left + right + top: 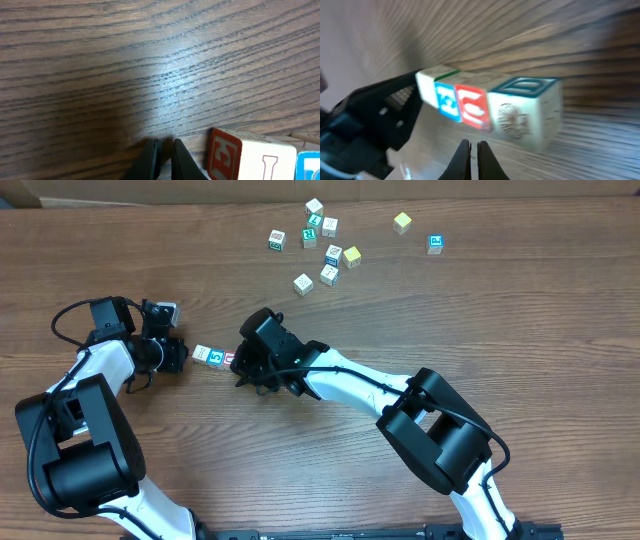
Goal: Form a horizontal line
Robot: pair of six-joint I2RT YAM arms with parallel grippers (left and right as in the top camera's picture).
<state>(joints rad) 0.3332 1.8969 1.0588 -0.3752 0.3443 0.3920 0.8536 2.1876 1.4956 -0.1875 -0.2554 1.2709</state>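
A short row of several letter blocks lies on the wooden table between my two grippers. In the right wrist view it runs from a white block with a green edge through a blue one and a red one to a blue-topped block. My left gripper is shut and empty at the row's left end. In the left wrist view its fingers sit just left of the red-faced end block. My right gripper is shut and empty at the row's right end, its fingers just in front of the row.
Several loose blocks lie scattered at the table's far middle, with a yellow one and a blue-lettered one further right. The left gripper's black body shows in the right wrist view at the left of the row.
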